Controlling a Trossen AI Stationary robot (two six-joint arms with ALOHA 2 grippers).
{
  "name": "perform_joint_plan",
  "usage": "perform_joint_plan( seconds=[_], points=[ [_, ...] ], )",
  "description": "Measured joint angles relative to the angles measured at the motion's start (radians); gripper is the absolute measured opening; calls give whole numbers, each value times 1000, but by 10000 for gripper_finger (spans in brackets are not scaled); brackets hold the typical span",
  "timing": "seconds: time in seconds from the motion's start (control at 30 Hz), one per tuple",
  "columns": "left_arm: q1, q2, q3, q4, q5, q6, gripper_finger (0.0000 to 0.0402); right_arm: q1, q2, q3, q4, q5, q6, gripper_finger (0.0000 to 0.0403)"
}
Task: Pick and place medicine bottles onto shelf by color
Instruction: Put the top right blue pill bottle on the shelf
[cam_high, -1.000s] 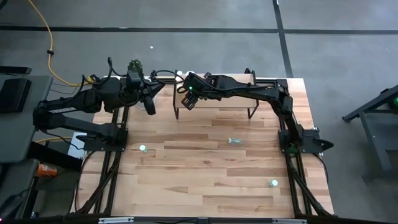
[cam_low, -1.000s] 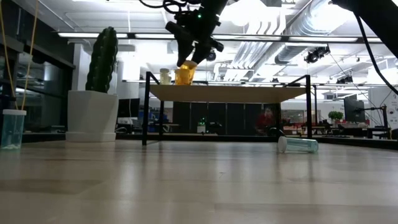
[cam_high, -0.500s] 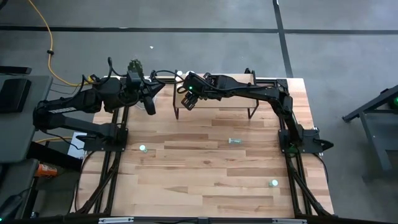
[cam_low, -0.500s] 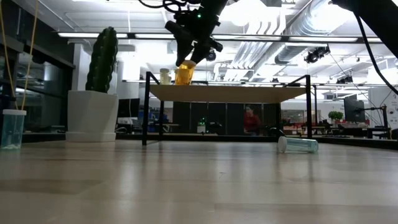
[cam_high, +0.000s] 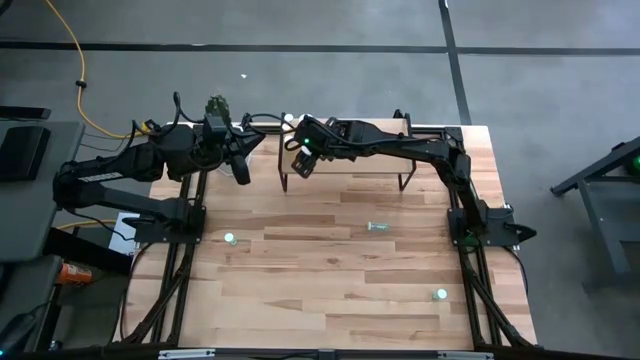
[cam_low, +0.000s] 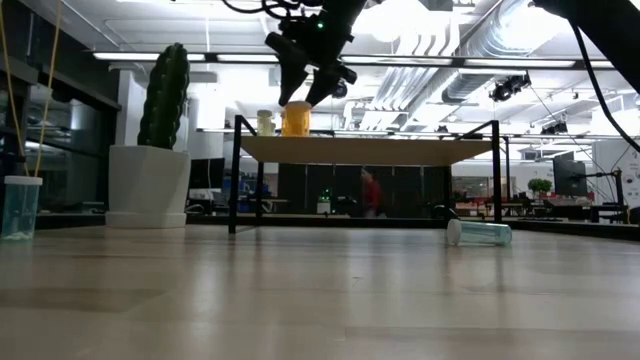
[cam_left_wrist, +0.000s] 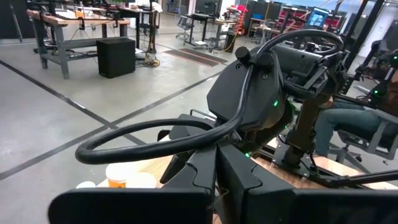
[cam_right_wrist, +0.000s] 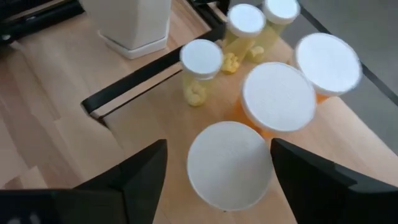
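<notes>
Orange bottles (cam_right_wrist: 277, 102) and yellow bottles (cam_right_wrist: 200, 71), white-capped, on the light-wood shelf (cam_right_wrist: 155, 118); pale green bottle (cam_low: 480, 233).

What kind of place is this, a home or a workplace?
Most likely a robotics lab or workshop, not a home. The low view shows exposed ceiling ducts and strip lights over an open hall; the left wrist view shows workbenches on a bare concrete floor. The wooden table carries two robot arms.

Even overhead light is given; glare from ceiling lamps (cam_low: 400, 20) is seen, and near caps (cam_right_wrist: 229, 163) are blurred.
</notes>
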Motion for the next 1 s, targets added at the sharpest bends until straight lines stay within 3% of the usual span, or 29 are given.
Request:
perform_joint_plan(
  seconds=[0.23,0.53,0.73,0.83,1.0],
  points=[
    [0,-5,0,0,2,-1,0,1,-22,-1,-29,-14,-64,279],
    [0,-27,0,-3,1,8,0,49,-81,-1,-377,0,-69,279],
    [-11,-40,0,-5,16,27,0,121,-106,-6,-442,38,-61,279],
    [-52,-51,0,-3,28,51,0,150,-182,-130,-394,84,-25,279],
    [-135,-92,-95,129,-2,55,0,171,-465,-574,-209,27,122,279]
  ],
)
